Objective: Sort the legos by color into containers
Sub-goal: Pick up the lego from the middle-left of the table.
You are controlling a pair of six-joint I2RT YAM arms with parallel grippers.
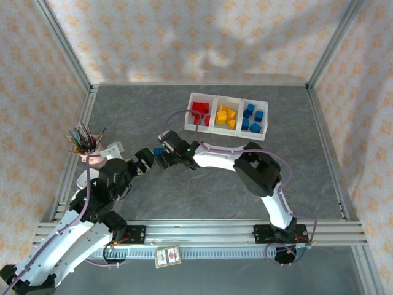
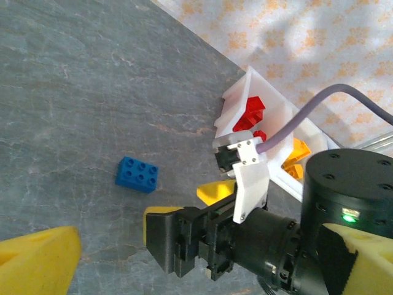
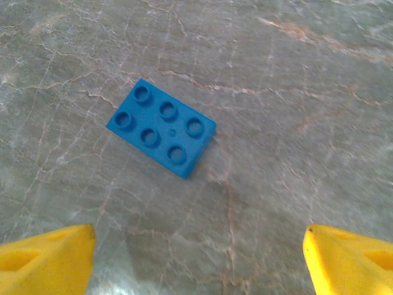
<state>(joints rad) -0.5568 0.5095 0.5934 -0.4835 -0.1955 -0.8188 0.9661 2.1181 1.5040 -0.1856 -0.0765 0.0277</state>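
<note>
The left gripper (image 1: 146,160) hangs open and empty, left of the surface's middle. Just beside it, one blue lego (image 3: 161,127) lies flat on the surface, studs up. The right gripper (image 3: 196,261) hovers over it, jaws wide, holding nothing. The containers (image 1: 213,114) sit near the far edge. The brick lies skewed to the jaws, so closing may spin it away. The two grippers are crowded together and could collide.

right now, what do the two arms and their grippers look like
Both the left arm and the right arm have white shell links joined by black motor housings. A grey-purple cable runs along each. The right gripper has yellow fingertips on a black body; a small green light glows near its wrist.
</note>
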